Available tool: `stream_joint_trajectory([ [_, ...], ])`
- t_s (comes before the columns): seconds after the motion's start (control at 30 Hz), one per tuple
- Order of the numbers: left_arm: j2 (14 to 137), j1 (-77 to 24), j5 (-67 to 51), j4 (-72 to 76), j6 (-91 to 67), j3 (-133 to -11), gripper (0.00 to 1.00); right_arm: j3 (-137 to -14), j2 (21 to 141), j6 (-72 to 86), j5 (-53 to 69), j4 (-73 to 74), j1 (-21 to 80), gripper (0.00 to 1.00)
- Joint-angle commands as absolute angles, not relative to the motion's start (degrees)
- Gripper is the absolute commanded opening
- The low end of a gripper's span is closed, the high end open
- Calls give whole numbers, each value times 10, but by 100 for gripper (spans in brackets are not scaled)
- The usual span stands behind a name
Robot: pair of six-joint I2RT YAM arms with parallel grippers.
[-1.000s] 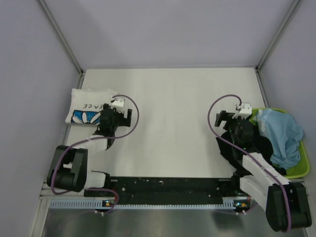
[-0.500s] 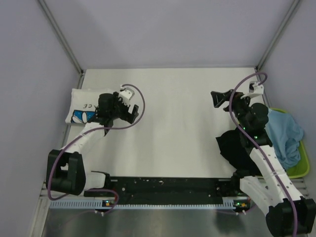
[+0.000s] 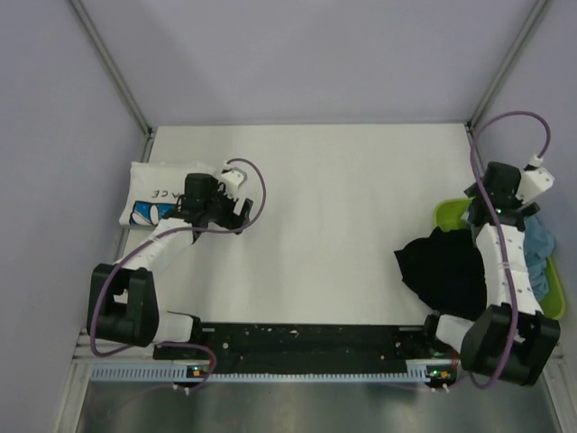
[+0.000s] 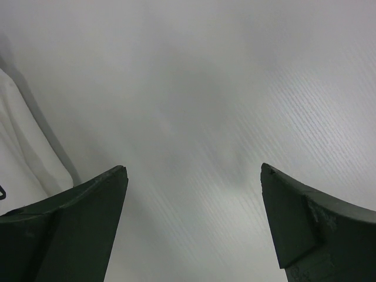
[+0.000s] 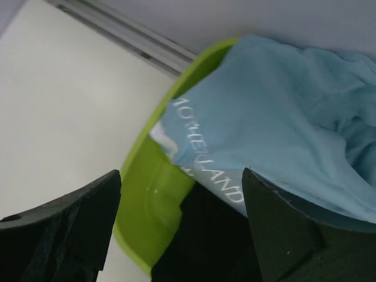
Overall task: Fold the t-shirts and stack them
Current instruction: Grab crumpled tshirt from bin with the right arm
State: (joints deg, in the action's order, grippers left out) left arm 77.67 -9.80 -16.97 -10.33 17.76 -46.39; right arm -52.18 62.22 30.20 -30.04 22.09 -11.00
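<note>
Top external: right end effector (image 5: pixel 179 172) splayed empty over the light blue shirt (image 5: pixel 282 117) in the green bin (image 5: pixel 138 205), black shirt (image 3: pixel 446 271) draped over its rim, left end effector (image 4: pixel 194 170) released, well away.

Folded shirt (image 3: pixel 158 192) left — bin (image 3: pixel 442 214) right, loose shirt (image 3: pixel 449 269) spilling out.

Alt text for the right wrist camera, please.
The open right tool hovers over a light blue t-shirt with white lettering, heaped in a lime-green bin. A black t-shirt shows under its edge; white table at left.
</note>
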Motion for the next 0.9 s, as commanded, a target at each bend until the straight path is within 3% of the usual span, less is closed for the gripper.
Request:
stream_joint_trajectory([
  [0.0, 781, -98, -160, -99, 185, -485, 98, -519, 694, 364, -265, 244, -207, 87],
  [0.13, 792, -98, -158, -101, 185, -490, 97, -531, 782, 359, -286, 243, -221, 93],
  [0.23, 796, -98, -166, -103, 184, -490, 97, -523, 823, 386, -267, 244, -242, 82],
  [0.3, 795, -98, -166, -106, 184, -491, 97, -509, 831, 399, -260, 243, -252, 69],
  [0.4, 792, -98, -161, -107, 184, -493, 96, -497, 811, 380, -271, 231, -255, 32],
  [0.47, 792, -98, -163, -109, 184, -495, 96, -496, 782, 364, -282, 224, -255, 2],
  [0.87, 783, -98, -144, -122, 195, -515, 96, -593, 508, 237, -327, 204, -251, 0],
])
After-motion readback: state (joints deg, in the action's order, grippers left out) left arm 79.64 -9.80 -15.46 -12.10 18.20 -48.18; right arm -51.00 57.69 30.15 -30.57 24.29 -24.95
